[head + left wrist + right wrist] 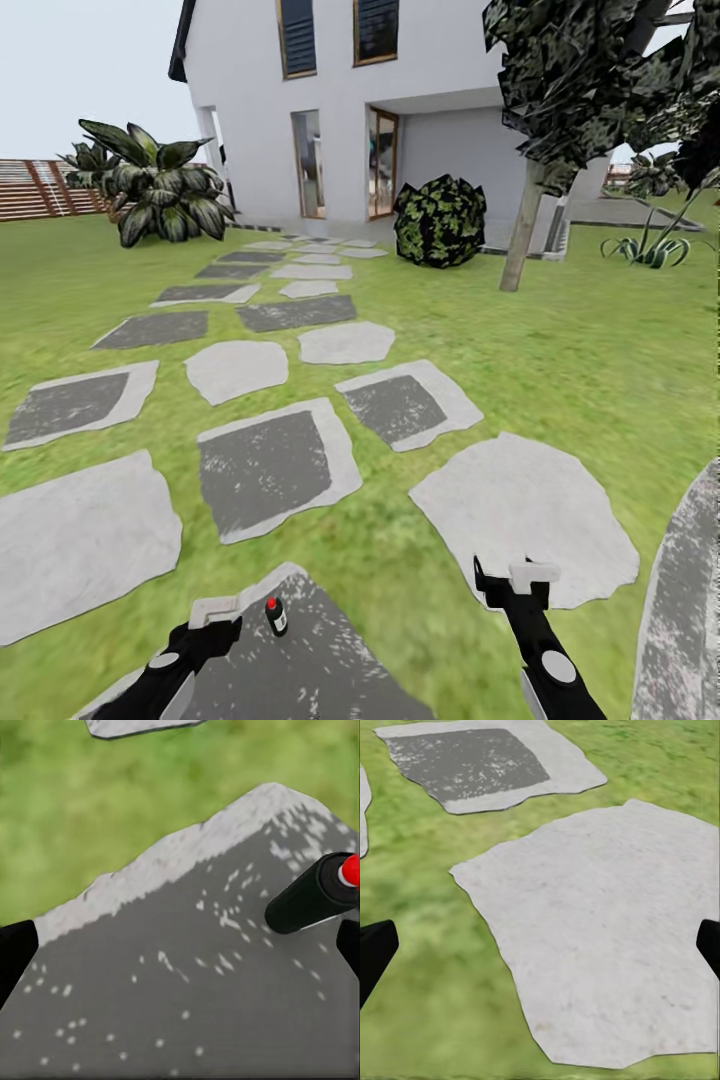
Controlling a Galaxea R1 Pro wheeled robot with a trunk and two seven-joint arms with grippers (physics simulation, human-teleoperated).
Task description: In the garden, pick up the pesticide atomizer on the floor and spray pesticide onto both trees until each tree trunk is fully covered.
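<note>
Beside the left fingers stands the atomizer.

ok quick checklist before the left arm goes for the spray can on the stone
1. Atomizer located: upright on the dark stone slab, black body, red top. Ok.
2. Left gripper near it: just beside the can in the head view, not touching. Ok.
3. Left jaws open: in the left wrist view both fingers sit at the frame edges with the can just inside the right one. Ok.
4. Can centred between the fingers: it lies far to one side by the finger. Not ok.
5. Right gripper out of the way: open, over the pale slab. Ok.
6. Tree trunk in sight: stands ahead on the lawn. Ok.
</note>
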